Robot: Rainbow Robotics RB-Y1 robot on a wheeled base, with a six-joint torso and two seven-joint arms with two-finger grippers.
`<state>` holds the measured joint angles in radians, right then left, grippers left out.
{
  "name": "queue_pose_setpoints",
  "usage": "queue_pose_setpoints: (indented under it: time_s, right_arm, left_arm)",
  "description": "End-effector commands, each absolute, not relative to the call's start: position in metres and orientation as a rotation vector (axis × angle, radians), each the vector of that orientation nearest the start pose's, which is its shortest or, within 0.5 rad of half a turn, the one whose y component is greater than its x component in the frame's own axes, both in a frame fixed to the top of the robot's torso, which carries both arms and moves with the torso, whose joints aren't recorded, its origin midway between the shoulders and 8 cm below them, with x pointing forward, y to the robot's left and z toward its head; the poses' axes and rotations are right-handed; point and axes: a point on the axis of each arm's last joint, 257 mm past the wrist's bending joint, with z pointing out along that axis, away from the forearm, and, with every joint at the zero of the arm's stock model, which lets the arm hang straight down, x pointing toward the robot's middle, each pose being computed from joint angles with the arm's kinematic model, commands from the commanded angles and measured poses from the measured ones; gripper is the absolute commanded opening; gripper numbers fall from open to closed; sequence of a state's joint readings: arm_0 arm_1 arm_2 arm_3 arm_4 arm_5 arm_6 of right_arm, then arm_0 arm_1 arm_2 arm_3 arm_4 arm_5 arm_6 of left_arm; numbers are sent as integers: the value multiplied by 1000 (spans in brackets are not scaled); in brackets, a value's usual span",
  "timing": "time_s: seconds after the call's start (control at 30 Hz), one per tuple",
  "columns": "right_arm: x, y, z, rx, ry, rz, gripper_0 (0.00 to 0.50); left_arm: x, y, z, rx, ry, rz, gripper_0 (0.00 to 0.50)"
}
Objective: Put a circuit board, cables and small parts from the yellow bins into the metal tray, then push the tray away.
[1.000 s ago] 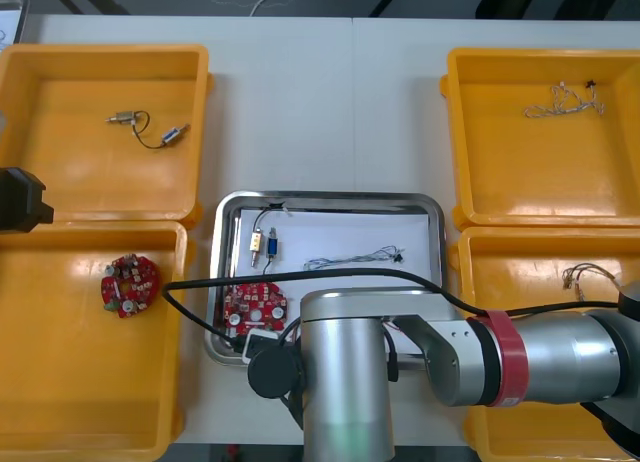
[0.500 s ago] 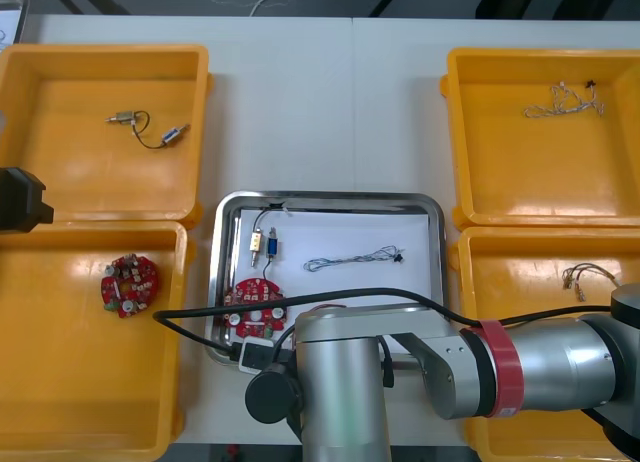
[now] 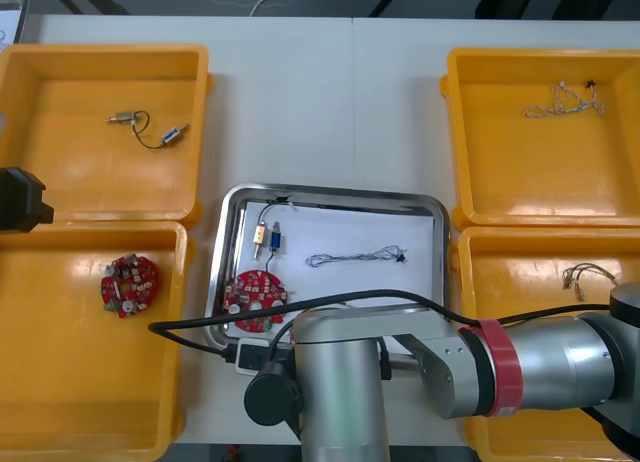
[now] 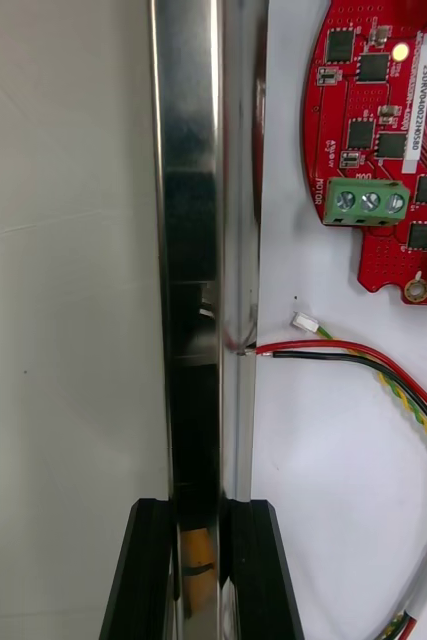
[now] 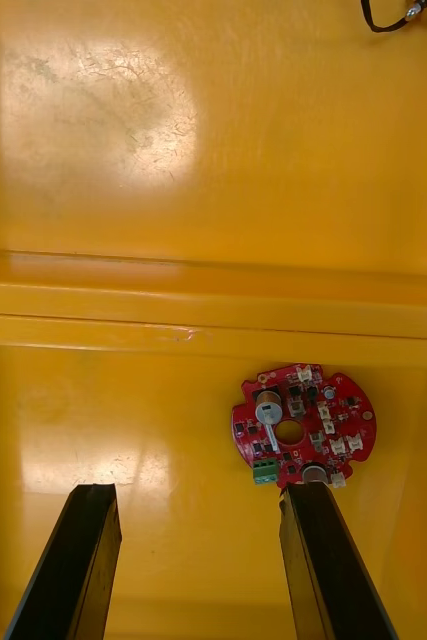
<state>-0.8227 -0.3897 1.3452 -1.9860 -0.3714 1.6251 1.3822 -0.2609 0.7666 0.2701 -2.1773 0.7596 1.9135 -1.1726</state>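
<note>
- Right gripper (image 4: 205, 505): black fingers (image 4: 145, 575) were clenched on the near rim of the metal tray (image 4: 198, 250), apart only by the rim's width. One finger was outside over the table (image 4: 63, 300), the other inside the tray.
- Beside the inner finger, a red, black and yellow-green cable (image 4: 373, 365) lay on the tray's white floor, its end reaching the rim's inner wall.
- Beyond that cable lay the red circuit board (image 4: 373, 150), flat, apart from both fingers.
- Front view: the tray sat on the table between the yellow bins, with the right arm (image 3: 420, 372) across its near edge. The tray also held a small metal part (image 3: 265, 239) and a thin twisted cable (image 3: 355, 257), well apart from the gripped rim.
- Left gripper (image 5: 198, 495): fingers (image 5: 73, 560) were released and wide apart, holding nothing, above the near left yellow bin (image 5: 123, 450).
- A second red circuit board (image 5: 303, 425) lay flat on that bin's floor, just past the tip of one finger and off the middle of the gap.
</note>
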Motion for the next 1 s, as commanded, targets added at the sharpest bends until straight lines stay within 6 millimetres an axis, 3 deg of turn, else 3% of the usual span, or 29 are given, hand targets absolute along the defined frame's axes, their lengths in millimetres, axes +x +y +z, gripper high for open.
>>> queue_pose_setpoints:
  time_s: [0.03,0.73,1.0]
  right_arm:
    - [331,28,-308,-1856,1886,-409,0]
    - [389,12,-272,-1818,1767,-518,0]
    - [416,15,-257,-1804,1716,-567,0]
  left_arm:
    - [397,387,-126,-65,2573,134,471]
    - [397,387,-126,-65,2573,134,471]
    - [397,387,-126,-65,2573,134,472]
